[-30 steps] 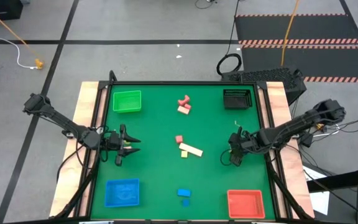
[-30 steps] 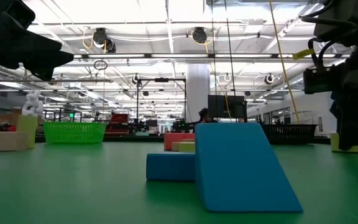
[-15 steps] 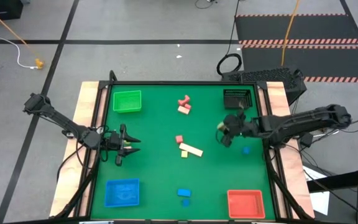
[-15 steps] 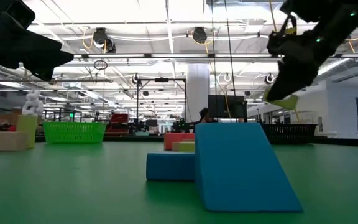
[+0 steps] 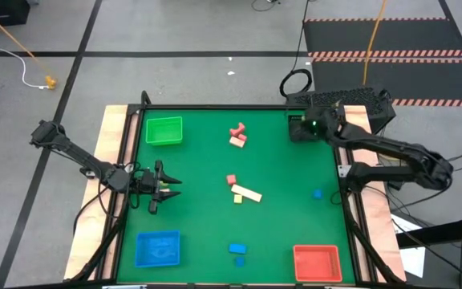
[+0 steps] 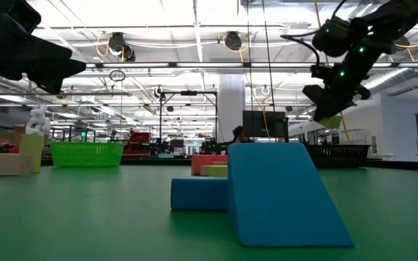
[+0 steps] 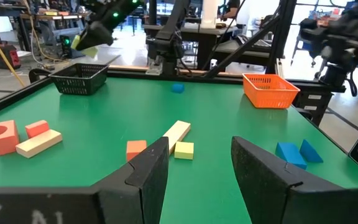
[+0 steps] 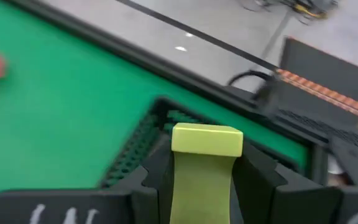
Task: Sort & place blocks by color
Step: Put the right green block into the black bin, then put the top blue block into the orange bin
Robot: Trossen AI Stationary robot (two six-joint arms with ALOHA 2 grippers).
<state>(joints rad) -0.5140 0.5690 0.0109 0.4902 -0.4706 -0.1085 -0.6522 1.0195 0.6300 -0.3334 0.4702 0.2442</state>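
My right gripper (image 5: 310, 126) hangs over the black tray (image 5: 301, 133) at the far right corner, shut on a yellow block (image 8: 205, 140); the low view shows that block (image 6: 330, 120) high above the table. My left gripper (image 5: 170, 189) waits open at the left side with nothing between its fingers (image 7: 146, 171). A red cube (image 5: 231, 180), a cream bar (image 5: 248, 193) and a small yellow block (image 5: 237, 199) lie mid-table. A pink piece and a cream piece (image 5: 237, 135) lie farther back, a blue block (image 5: 317, 193) at the right, and two blue blocks (image 5: 237, 254) near the front. My right gripper pinches the yellow block by its two long sides (image 8: 180, 171) between its two fingers. The block's free end (image 8: 206, 132) sticks out past the fingertips. The fingers slant down from the table's right side. The block is lifted clear, above the black tray.
A green tray (image 5: 164, 130) stands at the far left, a blue tray (image 5: 157, 248) at the near left and a red tray (image 5: 317, 262) at the near right. Wooden rails (image 5: 112, 152) border the green mat on both sides.
My right gripper has swung from the mat's right middle up and toward the far edge, turning as it went, and now hangs over the black tray with the yellow block still between its fingers. The blue block at the right is now uncovered.
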